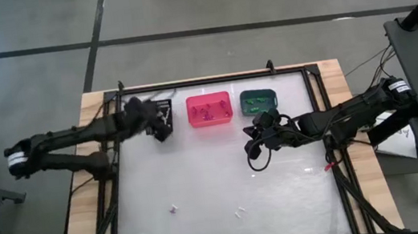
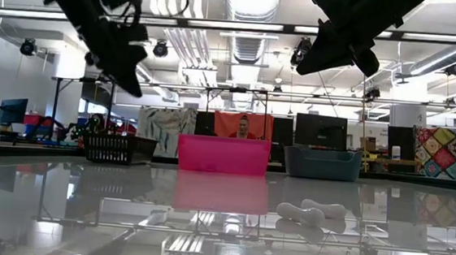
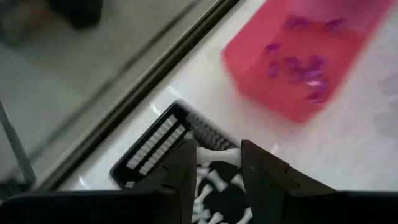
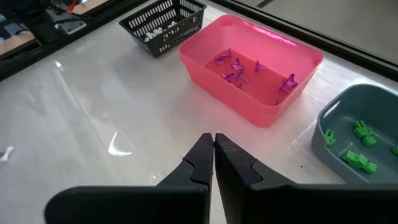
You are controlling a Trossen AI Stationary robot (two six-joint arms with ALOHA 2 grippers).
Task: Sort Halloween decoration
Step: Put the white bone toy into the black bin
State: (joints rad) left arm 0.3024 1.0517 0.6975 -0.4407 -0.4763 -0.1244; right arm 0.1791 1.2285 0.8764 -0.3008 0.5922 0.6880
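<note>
high view: left claw [image 1: 163,127] hangs over the black bin [image 1: 162,113] at the far side of the counter [image 1: 202,190]. right claw [image 1: 254,139] sits just in front of the teal bin [image 1: 258,99]. pink bin [image 1: 209,108] stands between the two. three white trinkets [image 1: 174,209] lie loose near the counter's front, well apart from the bins.

low view: two white bone-shaped trinkets lie on the counter in front of the teal bin [image 2: 321,162].

left wrist view: left claw [image 3: 217,171], fingers apart, a white bone piece [image 3: 219,157] between them (contact unclear).

right wrist view: right claw [image 4: 213,152], fingers together, nothing held. purple trinkets [image 4: 239,67] in the pink bin, green trinkets [image 4: 356,146] in the teal bin.
</note>
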